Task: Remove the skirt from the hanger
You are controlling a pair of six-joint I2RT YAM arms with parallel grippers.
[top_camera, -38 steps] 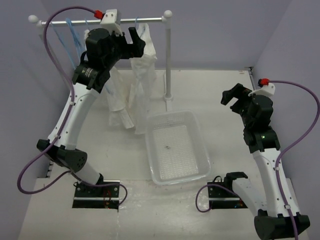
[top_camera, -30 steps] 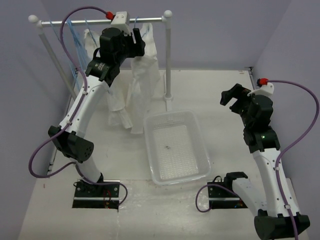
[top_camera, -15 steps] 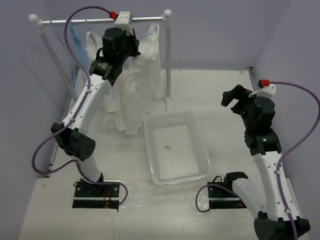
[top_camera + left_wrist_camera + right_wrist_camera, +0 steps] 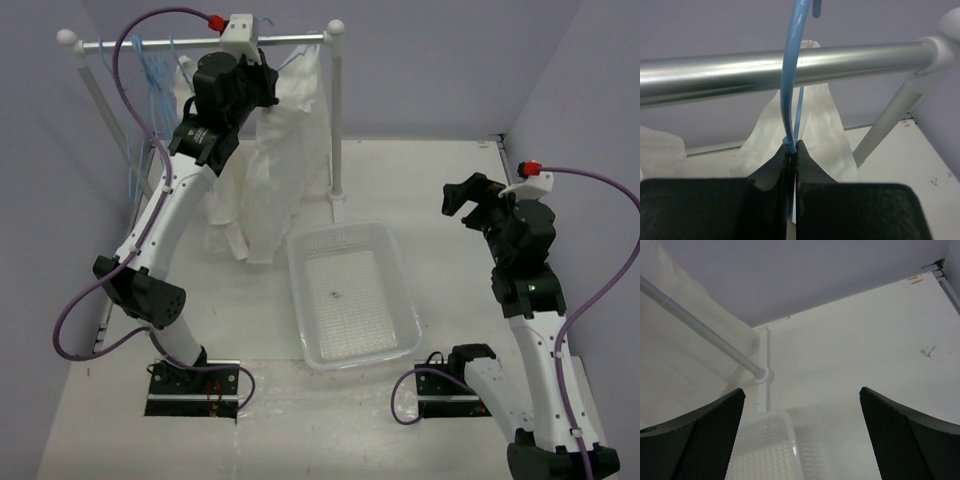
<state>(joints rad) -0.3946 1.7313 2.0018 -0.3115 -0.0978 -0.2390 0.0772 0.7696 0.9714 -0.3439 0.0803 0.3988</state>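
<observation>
The skirt, long thin white fabric, hangs from a blue hanger hooked over the metal rail. My left gripper is up at the rail, just below it. In the left wrist view its jaws stand pressed together on the hanger's blue wire, and the left gripper has the skirt draping down behind it. My right gripper hovers open at the right, well away from the rack. The right wrist view shows the right gripper holding nothing.
A clear plastic basket sits in the middle of the table, its corner also showing as the basket. The rack's upright post stands right of the skirt. Another white garment and blue hangers hang further left.
My left gripper shut on the hanger's wire at the rail. The skirt swung to the right, toward the post. The right arm shifted only slightly.
</observation>
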